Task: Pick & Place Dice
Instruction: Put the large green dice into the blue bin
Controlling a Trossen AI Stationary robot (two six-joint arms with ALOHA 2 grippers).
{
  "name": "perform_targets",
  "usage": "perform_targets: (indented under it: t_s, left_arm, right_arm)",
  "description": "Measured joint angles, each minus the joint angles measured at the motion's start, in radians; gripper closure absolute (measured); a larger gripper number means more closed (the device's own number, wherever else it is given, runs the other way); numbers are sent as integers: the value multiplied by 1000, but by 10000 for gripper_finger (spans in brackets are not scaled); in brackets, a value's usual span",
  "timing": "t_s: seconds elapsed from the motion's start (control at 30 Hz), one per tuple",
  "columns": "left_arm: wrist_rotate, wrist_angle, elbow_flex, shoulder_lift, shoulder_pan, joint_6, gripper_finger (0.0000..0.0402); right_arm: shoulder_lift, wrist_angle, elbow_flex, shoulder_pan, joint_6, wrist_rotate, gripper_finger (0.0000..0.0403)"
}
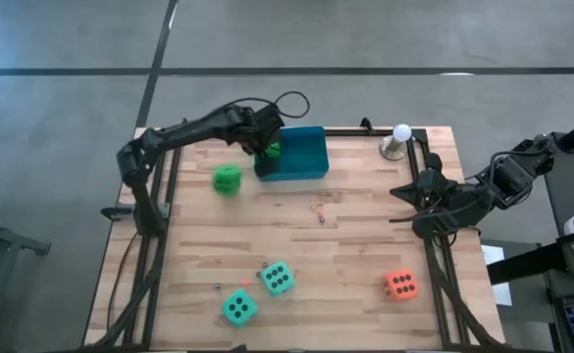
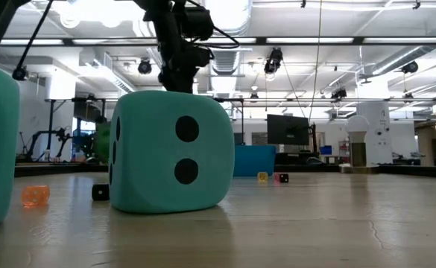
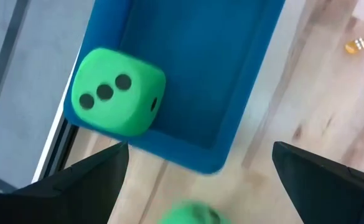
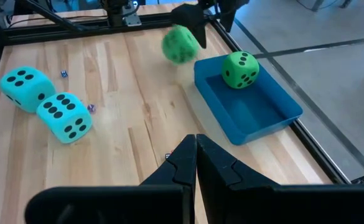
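Note:
A bright green die [image 3: 116, 93] sits at the left end of the blue tray [image 3: 194, 74], its side against the tray's rim [image 4: 241, 68]. My left gripper [image 3: 200, 149] hovers open above that end of the tray [image 1: 265, 137]. The second bright green die [image 1: 227, 179] shows blurred just outside the tray, to the table's left of it [image 4: 180, 43]; I cannot tell whether it rests on the table. Two teal dice [image 1: 278, 278] [image 1: 238, 308] lie side by side near the table's near edge. The orange-red die [image 1: 399, 285] lies near-right. My right gripper [image 4: 196, 140] waits shut at the right edge [image 1: 409, 201].
A white ball on a metal stand [image 1: 398, 140] stands right of the tray near the far edge. A few tiny dice lie mid-table [image 1: 319, 211] and beside the teal dice [image 2: 35, 195]. Bare wood lies between the tray and the near dice.

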Motion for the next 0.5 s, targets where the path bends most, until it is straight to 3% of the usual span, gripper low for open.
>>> perform_targets:
  t_s: [0.23,0.37,0.5]
  left_arm:
    - [-30,-267,0,-54,0,-46,2]
    - [-48,-410,-18,-89,0,-164,3]
    - [-49,-434,-106,-159,-10,-292,2]
  right_arm:
    - [0,0,0,0,0,0,394]
    - [0,0,0,0,0,0,394]
    - [0,0,0,0,0,0,394]
